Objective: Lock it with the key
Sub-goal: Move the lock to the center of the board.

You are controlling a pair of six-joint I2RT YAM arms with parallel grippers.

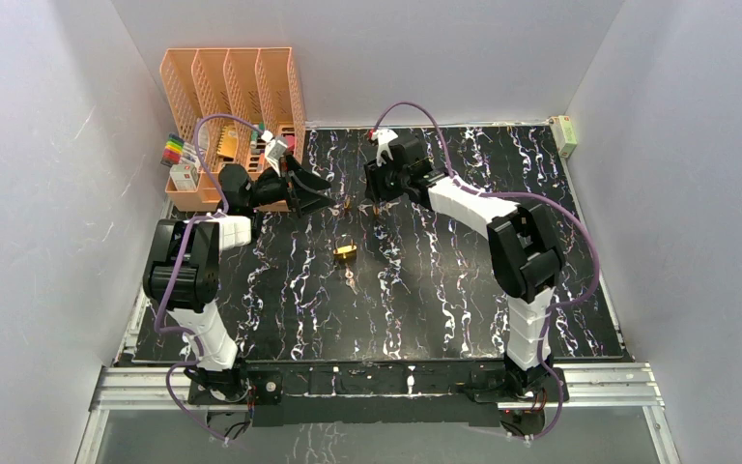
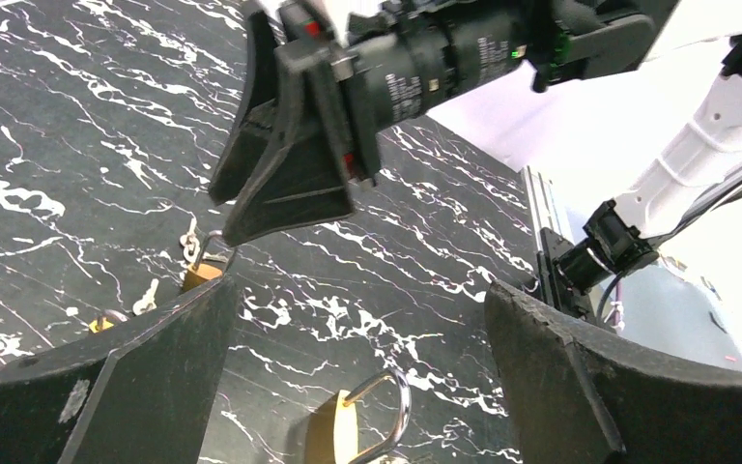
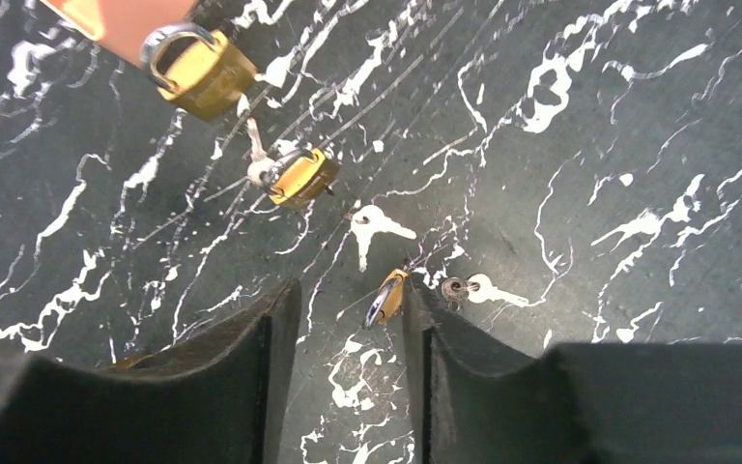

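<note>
On the marbled counter [image 1: 444,319] we are only starting: left fingers [image 2: 106,387] are gaping empty, half-open right fingers [image 3: 203,377] are hovering above a padlock [image 3: 386,298], key [image 3: 488,290] lying unused.

On the left wrist view I lose the body of the near padlock [image 2: 353,427] to the bottom edge, the far padlock [image 2: 202,274] sits half behind a finger [image 2: 106,387] (keyhole hidden), and overhead the key [image 1: 350,279] is too small for me to read.
</note>
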